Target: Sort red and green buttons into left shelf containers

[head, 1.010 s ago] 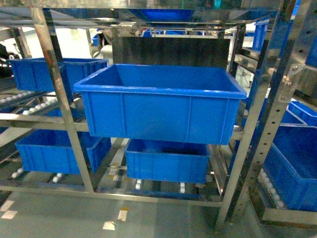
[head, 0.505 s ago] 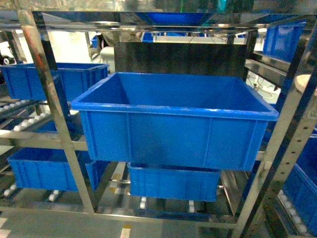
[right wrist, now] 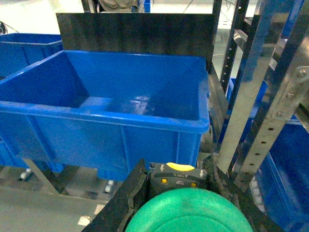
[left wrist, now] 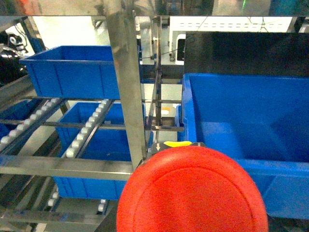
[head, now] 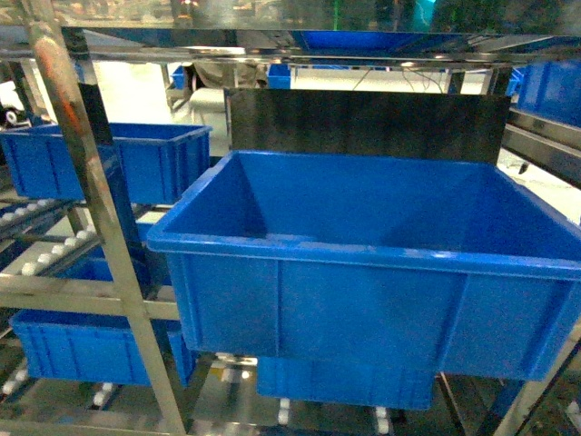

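Ahead, blue bin (head: 381,309) nearer and larger than before, lower shelf mostly hidden

The head cam sat close in front of the big bin (head: 372,309), looking level and slightly down into it. The left wrist cam faced forward from the bin's (left wrist: 241,121) left front corner, the right wrist cam from its (right wrist: 111,121) right front. All three shared that bin.
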You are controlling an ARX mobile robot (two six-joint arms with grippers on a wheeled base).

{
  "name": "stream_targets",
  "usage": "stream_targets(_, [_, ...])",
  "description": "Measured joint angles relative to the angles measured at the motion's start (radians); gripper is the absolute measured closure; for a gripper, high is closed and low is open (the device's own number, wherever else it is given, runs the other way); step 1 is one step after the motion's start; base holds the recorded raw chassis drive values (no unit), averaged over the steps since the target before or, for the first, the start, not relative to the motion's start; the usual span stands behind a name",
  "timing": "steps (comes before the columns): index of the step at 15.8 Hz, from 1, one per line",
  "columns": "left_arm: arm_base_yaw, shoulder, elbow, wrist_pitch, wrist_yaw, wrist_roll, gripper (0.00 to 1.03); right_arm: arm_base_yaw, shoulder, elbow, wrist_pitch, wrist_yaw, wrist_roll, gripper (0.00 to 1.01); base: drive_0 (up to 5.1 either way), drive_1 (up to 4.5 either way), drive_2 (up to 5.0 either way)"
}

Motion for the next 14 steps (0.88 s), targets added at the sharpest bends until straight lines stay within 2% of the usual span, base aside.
stream_targets(2, [0.000, 0.001, 0.000, -0.004, 0.000, 0.000, 0.79, 0.000, 0.000, 0.000, 0.002, 0.000, 0.000, 0.71, -0.4, 3.55, -4.3])
stream_targets(14, [0.000, -0.001, 0.000, -0.004, 0.000, 0.000, 0.79, 0.000, 0.000, 0.000, 0.000, 0.000, 0.000, 0.71, 0.0, 1.27, -1.2])
